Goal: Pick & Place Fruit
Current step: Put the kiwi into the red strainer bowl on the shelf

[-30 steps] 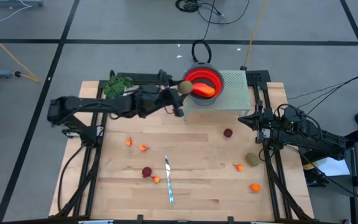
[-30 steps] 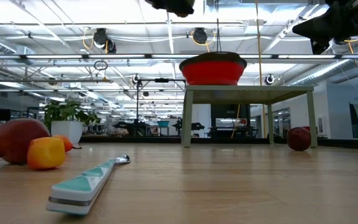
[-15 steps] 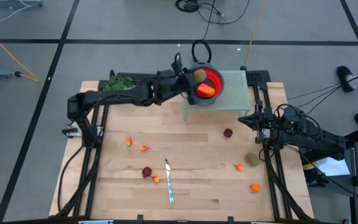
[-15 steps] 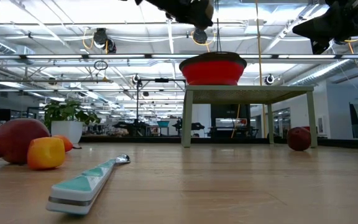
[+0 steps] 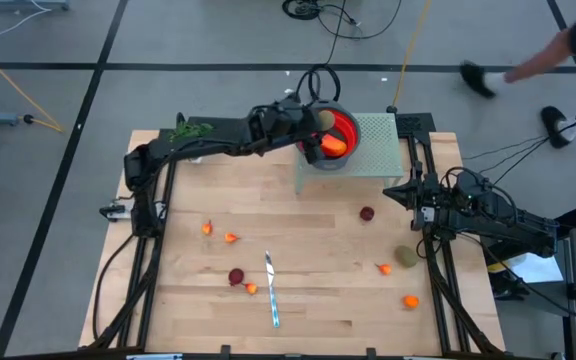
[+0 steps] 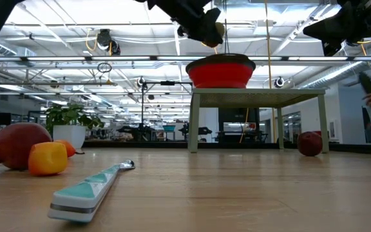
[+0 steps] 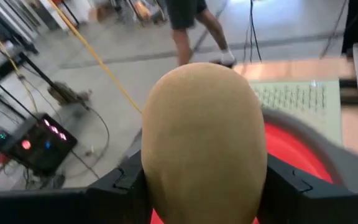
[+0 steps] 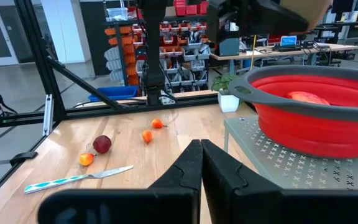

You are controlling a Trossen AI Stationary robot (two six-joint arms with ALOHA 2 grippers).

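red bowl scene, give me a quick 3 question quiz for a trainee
1. True or false: the left gripper holds a kiwi over the red bowl.
2. What already lies inside the bowl? A) a knife B) an orange-red fruit C) a leaf
3. Fill in: the bowl stands on a pale green ____.

Key
1. true
2. B, the orange-red fruit
3. stand; the right gripper waits shut beside it.
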